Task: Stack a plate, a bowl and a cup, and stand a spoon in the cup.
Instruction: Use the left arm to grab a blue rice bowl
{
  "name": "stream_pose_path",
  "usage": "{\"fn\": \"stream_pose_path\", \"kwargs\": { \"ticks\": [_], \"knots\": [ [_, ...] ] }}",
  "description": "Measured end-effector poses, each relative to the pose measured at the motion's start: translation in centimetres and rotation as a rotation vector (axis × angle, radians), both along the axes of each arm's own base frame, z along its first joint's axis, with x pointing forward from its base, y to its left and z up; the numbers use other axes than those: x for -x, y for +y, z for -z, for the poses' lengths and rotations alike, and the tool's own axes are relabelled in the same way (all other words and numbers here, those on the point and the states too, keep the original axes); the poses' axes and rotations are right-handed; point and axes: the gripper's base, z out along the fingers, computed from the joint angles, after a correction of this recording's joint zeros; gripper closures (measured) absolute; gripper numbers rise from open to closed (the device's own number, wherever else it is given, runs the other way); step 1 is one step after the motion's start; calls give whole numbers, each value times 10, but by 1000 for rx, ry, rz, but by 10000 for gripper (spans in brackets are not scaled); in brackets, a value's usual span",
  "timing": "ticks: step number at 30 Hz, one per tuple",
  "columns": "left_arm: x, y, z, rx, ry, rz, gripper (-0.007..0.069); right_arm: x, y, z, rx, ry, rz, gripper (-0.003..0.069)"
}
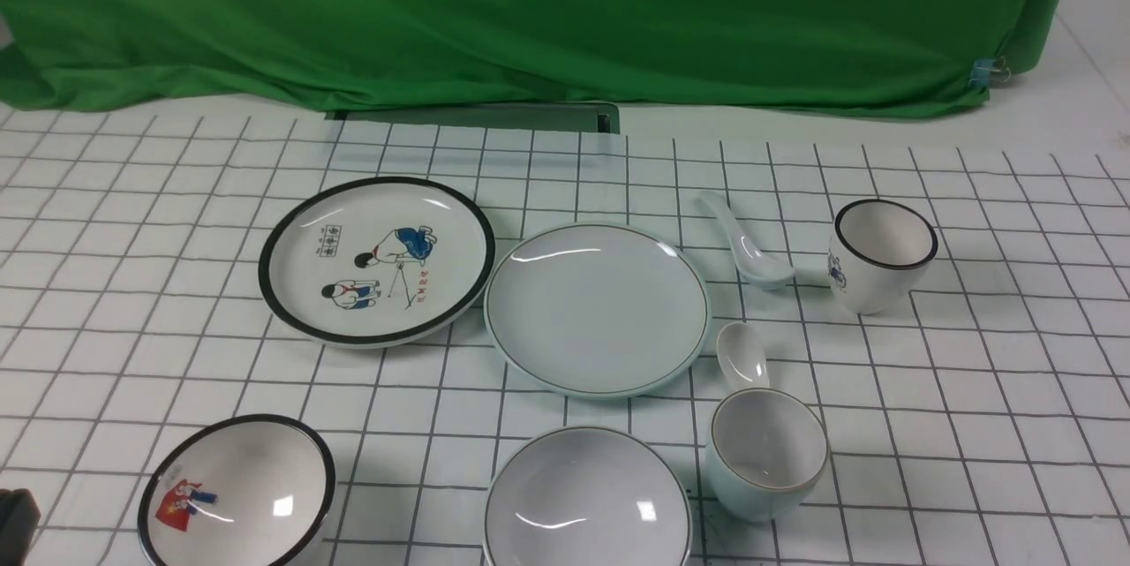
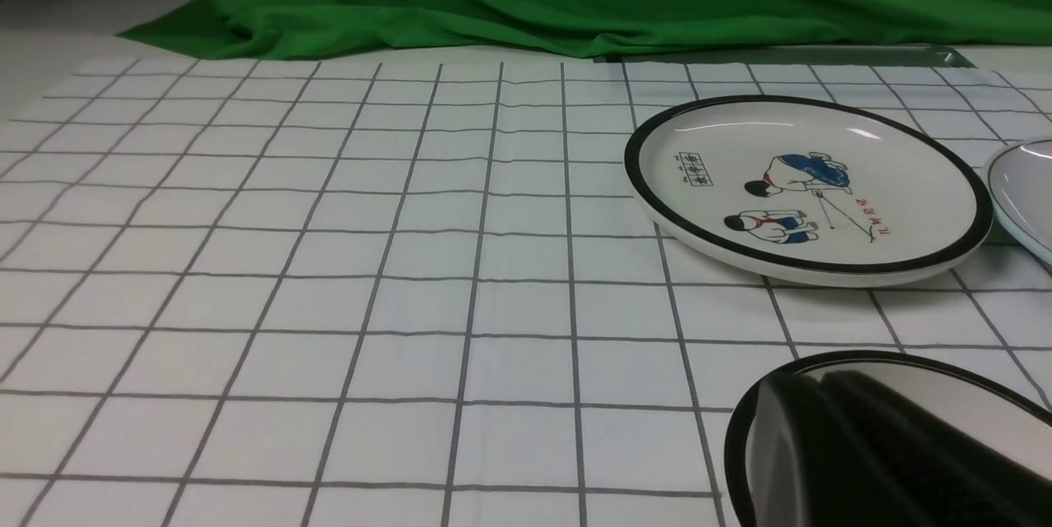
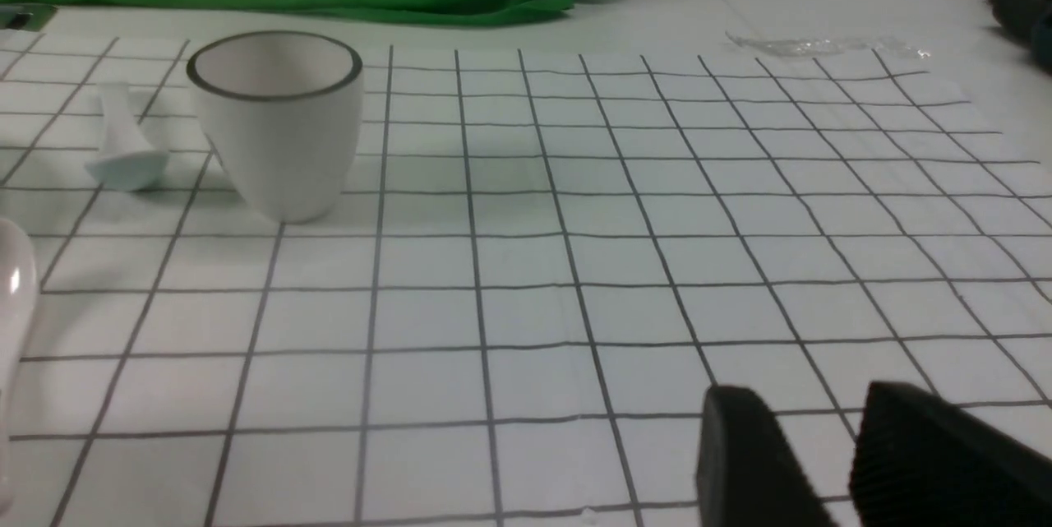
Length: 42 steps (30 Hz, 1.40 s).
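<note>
The spoon [image 1: 749,246] lies flat just right of the plate [image 1: 597,310], off its far rim. Its long axis runs on a slant: the handle points away toward the green cloth [image 1: 530,10] and a little to the left, and the scoop end sits nearer, toward the black-rimmed cup [image 1: 881,255]. The bowl [image 1: 587,504] stands on the near side of the plate, mouth up. The cup [image 1: 768,453] stands upright off the plate's near right rim, with a second spoon [image 1: 742,354] between it and the plate; that spoon's handle is hidden. A black-rimmed plate [image 1: 378,259] sits left of the plate, almost touching it, and a black-rimmed bowl [image 1: 237,495] is well to its near left.

The right gripper [image 3: 814,395] has its jaws parted, cloth showing between them. The left gripper [image 2: 814,395] is a dark mass over the black-rimmed bowl; its jaws are shut.

Everything rests on a white checked cloth [image 1: 132,301] with dark grid lines; the green cloth is draped along the far edge, held by a clip [image 1: 987,69]
</note>
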Motion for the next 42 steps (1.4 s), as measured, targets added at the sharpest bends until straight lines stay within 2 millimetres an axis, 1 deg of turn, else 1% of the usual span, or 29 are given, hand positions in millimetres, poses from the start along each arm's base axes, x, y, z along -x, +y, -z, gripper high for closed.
{"fn": "stream_pose_path", "kwargs": {
  "ticks": [15,18,21,22,24,27,29,32,37,40,42],
  "knots": [
    [0,0,-2,-14,-16,-2,652,0,0,0,-38,-11,8,417],
    [-1,0,-4,23,-45,-2,652,0,0,0,-56,-14,12,417],
    [-1,-1,-7,142,-84,-2,652,0,0,0,-172,-34,39,417],
    [-1,-2,-9,208,-103,-4,652,0,0,0,-259,-49,58,417],
    [-1,-2,-12,419,-143,-12,652,0,1,0,-465,-84,100,417],
    [-1,-3,-15,828,-173,-24,652,0,1,0,-797,-140,171,417],
    [-1,-4,-16,1026,-178,-29,652,0,1,0,-932,-162,201,417],
    [-1,-3,-17,1122,-192,-35,652,0,1,-1,-999,-174,215,417],
    [-1,-2,-18,1158,-206,-40,652,0,1,-1,-1027,-179,221,417],
    [-1,-2,-18,1157,-209,-41,652,0,1,-1,-1016,-181,215,417],
    [-1,-3,-19,1145,-203,-34,652,-1,2,-4,-954,-201,180,417]
  ]
}}
